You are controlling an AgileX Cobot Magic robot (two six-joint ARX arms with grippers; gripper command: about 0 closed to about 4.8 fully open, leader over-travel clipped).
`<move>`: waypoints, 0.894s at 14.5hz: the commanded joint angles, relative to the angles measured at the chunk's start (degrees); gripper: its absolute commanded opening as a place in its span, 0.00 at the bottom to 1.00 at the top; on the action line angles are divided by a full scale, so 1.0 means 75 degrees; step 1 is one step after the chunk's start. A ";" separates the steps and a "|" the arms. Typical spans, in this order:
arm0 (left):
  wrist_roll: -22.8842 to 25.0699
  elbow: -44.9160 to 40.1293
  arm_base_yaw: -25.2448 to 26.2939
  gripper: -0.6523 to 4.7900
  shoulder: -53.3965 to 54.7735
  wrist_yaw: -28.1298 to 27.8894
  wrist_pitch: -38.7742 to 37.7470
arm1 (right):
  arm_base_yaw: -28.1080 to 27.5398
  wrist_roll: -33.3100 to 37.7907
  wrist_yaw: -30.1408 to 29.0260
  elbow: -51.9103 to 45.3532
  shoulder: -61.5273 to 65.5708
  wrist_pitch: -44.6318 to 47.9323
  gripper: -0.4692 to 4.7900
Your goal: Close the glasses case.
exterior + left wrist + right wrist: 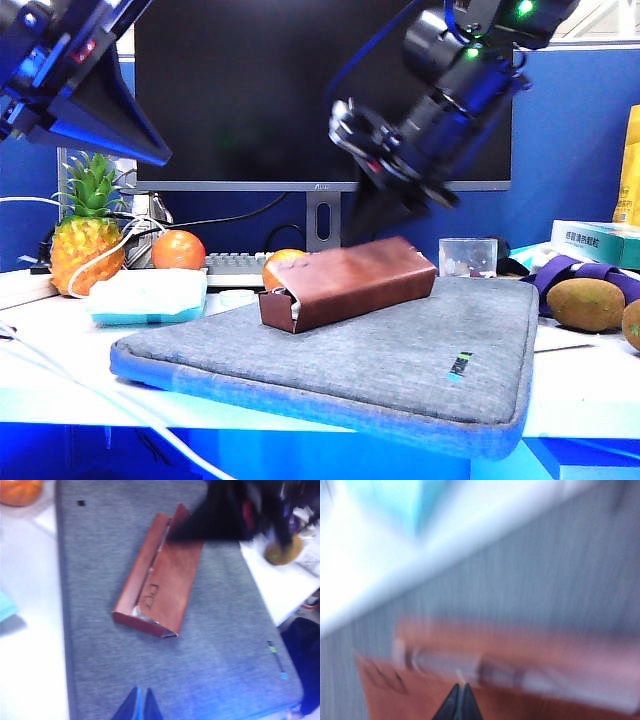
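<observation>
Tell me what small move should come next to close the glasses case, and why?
Probably the right hand, fingers together over the glasses case, should press the flap down: a pale gap shows along its edge. The left hand hangs shut above the grey mat.

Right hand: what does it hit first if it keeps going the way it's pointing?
Probably the reddish-brown leather glasses case on the grey felt mat; the right hand, fingers together, points straight at it. The view is blurred, so depth is uncertain.
</observation>
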 commanded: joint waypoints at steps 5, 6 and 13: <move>-0.0189 0.0044 -0.0003 0.17 -0.0251 -0.0487 0.0239 | 0.0032 -0.0073 -0.0306 0.0565 -0.1017 0.0676 0.08; -0.0175 0.0044 -0.0003 0.17 -0.0627 -0.1209 0.0294 | 0.0131 -0.0498 0.0612 0.0565 -0.1801 0.0670 0.08; 0.0425 -0.0358 0.0015 0.19 -0.4062 -0.3512 0.0361 | 0.0128 -0.0796 0.3232 -0.1816 -0.6700 0.0968 0.08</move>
